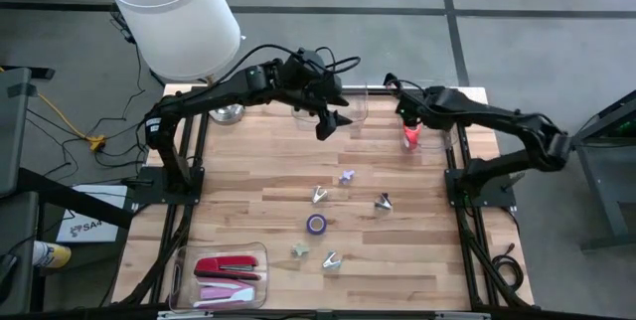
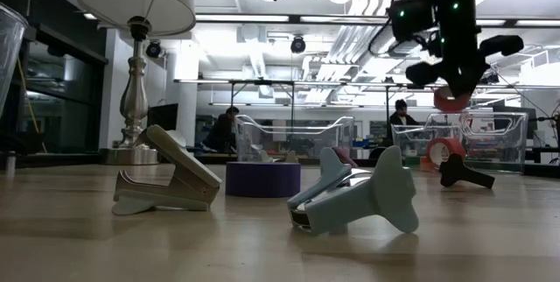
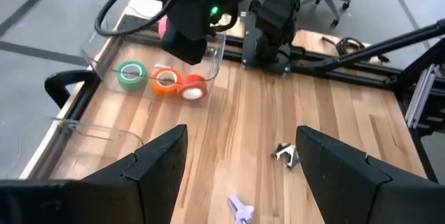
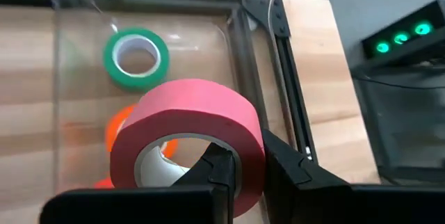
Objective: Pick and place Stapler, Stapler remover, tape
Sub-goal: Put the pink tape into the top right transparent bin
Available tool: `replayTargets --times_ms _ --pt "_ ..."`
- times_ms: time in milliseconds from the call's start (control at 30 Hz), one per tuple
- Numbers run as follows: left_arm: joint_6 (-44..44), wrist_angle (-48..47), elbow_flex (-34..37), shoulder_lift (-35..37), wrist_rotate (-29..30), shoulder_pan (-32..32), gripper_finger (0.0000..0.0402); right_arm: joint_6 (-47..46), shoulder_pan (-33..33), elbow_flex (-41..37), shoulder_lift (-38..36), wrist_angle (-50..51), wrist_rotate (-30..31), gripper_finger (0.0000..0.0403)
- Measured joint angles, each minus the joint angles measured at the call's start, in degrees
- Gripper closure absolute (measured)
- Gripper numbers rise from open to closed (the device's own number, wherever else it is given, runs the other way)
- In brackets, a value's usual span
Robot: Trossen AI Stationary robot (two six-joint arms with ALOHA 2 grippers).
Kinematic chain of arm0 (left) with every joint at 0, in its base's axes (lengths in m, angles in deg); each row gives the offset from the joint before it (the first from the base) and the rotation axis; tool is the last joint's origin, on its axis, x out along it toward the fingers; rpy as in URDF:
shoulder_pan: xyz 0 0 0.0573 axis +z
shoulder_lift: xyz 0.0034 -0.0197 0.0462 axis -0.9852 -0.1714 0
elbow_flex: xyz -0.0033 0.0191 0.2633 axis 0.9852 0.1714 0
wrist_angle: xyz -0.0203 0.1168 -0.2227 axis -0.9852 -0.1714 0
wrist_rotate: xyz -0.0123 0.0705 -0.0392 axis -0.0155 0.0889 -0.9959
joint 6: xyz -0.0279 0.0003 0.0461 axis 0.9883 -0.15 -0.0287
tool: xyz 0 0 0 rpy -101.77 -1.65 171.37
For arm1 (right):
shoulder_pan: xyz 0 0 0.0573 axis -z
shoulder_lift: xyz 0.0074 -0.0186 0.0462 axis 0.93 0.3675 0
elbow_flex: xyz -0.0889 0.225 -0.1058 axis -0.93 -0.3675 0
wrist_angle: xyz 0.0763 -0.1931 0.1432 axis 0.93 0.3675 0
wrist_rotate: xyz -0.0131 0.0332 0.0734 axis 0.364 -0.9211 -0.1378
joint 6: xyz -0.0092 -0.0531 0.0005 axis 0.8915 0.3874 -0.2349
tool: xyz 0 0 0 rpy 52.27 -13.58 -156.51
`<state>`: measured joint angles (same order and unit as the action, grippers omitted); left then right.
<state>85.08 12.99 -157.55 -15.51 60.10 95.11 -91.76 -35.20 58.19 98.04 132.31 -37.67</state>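
My right gripper (image 1: 410, 127) hangs over the clear bin (image 1: 444, 133) at the table's far right, shut on a pink tape roll (image 4: 188, 130). Green (image 4: 137, 57) and orange (image 4: 119, 132) tape rolls lie flat on the bin's floor below it. My left gripper (image 1: 333, 121) hovers open over the far middle of the table, holding nothing. A purple tape roll (image 1: 316, 224) and several staple removers, one of them (image 1: 318, 195), lie on the bare wood mid-table. Red and pink staplers (image 1: 227, 265) lie in a clear tray (image 1: 189, 255) at the near left. My right gripper pinches the pink roll's wall (image 4: 252, 156), with one finger (image 4: 217, 172) inside the roll's hole and the other (image 4: 286, 172) on its outer face. The fingers slant down from above. The roll hangs tilted, lifted clear above the bin (image 2: 451, 100).
A white-shaded lamp (image 1: 174, 17) stands at the far left corner. A second clear bin (image 1: 353, 99) sits at the far middle, under my left arm. The black frame rails (image 1: 459, 176) run along the table's sides. Bare wood lies between the removers and the near edge.
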Motion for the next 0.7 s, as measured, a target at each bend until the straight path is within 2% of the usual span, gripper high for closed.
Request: replayTargets --times_ms 367,567,700 --pt "-0.2 -2.37 0.0 0.0 0.01 0.0 0.0138 -4.21 0.0 0.0 10.85 3.48 -2.37 0.0358" --pt "-0.2 -3.58 0.0 0.0 0.02 0.0 0.0138 -5.88 -0.2 0.0 12.51 3.86 -2.99 0.0357" --pt "-0.2 -3.54 0.0 0.0 0.0 0.0 0.0138 -5.27 -0.22 0.0 12.53 4.04 -2.87 0.0335"
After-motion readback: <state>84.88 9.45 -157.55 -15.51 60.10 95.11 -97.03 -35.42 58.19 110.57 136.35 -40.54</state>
